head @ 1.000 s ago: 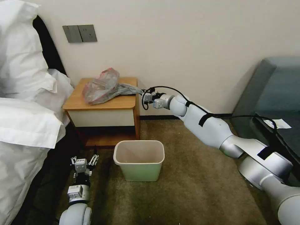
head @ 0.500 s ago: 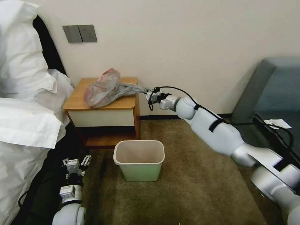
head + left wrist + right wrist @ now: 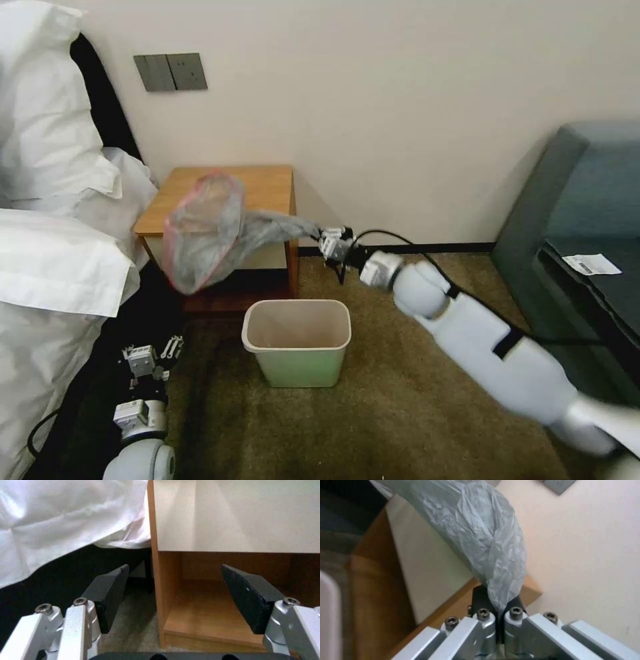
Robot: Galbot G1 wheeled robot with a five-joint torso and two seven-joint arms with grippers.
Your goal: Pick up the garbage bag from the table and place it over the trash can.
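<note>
The grey translucent garbage bag [image 3: 207, 230] with a pinkish-red rim hangs in the air in front of the table [image 3: 267, 183], clear of its top. My right gripper [image 3: 325, 239] is shut on the bag's bunched tail, just right of the table's front corner; the right wrist view shows the garbage bag [image 3: 480, 535] pinched in my right gripper [image 3: 498, 605]. The pale green trash can [image 3: 297, 341] stands on the carpet below, its mouth uncovered. My left gripper [image 3: 152, 355] hovers low at the left, open; the left wrist view has my left gripper [image 3: 173, 597] facing the table's low shelf [image 3: 206, 615].
White bedding [image 3: 53, 233] crowds the left side, close to my left arm. A grey-blue sofa [image 3: 587, 220] stands at the right. Wall switches [image 3: 170, 71] sit above the table. Brown carpet [image 3: 400, 413] lies open around the trash can.
My right gripper pulled the bag off the tabletop, moving toward me; the bag now hangs in front of the drawer. My left gripper drifted further left and lower.
</note>
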